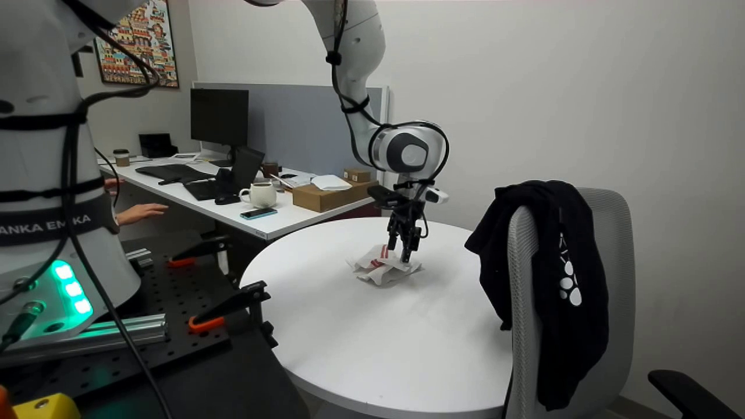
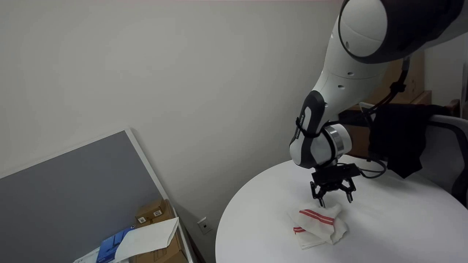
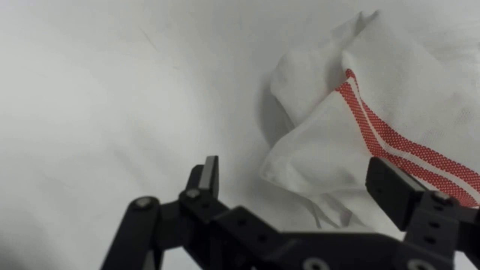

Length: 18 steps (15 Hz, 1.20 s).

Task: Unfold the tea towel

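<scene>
Towel (image 2: 317, 227) (wht, red stripes) lies on counter (image 2: 252, 223), rumpled & partly folded, one striped layer atop another in an exterior view. Fingers (image 3: 392, 193) pt down, spread wide apart = released; wrist view has one over bare counter & one in front of red stripes, a fold of towel showing btwn them; in both exterior views tips close to towel, contact can't tell. Chair (image 1: 620, 250) w/ blk garment (image 1: 576, 250) over its back is beside counter; mug (image 1: 265, 196), phone (image 1: 259, 213) just beside it & brown box (image 1: 317, 201) nearby, all three well apart from towel.
</scene>
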### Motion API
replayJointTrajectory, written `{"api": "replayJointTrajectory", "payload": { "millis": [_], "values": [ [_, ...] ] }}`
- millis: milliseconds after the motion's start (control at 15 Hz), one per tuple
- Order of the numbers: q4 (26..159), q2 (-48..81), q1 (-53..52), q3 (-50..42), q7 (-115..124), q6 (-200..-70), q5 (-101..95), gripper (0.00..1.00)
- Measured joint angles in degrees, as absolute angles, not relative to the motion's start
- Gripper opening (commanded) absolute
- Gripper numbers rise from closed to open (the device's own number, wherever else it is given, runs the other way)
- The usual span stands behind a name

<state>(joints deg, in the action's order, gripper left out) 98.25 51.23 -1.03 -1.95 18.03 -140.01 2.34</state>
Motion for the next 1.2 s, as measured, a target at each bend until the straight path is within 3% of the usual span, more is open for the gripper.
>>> {"api": "replayJointTrajectory", "payload": {
  "millis": [600,800,1200],
  "values": [
    [98.22,52.06,-1.70,-1.07,18.02,-140.77,2.59,0.10],
    [98.22,52.06,-1.68,-1.18,18.02,-141.05,2.82,0.03],
    [98.27,51.25,-1.34,-1.33,18.02,-142.75,3.38,0.09]
  ]
}}
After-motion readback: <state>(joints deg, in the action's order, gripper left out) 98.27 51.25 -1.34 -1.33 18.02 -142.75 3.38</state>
